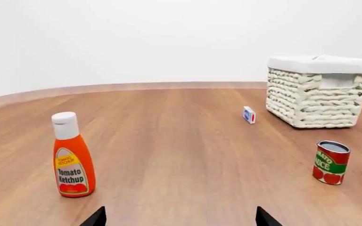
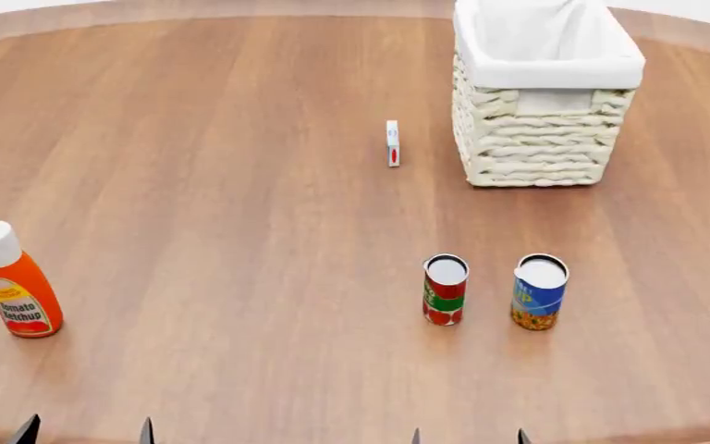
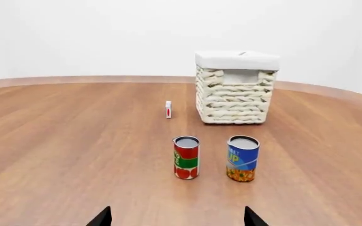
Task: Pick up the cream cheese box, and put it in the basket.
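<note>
Both pincers, the left pincer and the right pincer, wait wide open at the table's near edge, the reach unbegun toward the far cream cheese box standing left of the basket.

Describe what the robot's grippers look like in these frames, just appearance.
Little shows. The left gripper and right gripper each appear as two black, pointed fingertip wedges at the frame edge. The head view shows the same dark tips. No cables, markings or arm links are in view.
</note>
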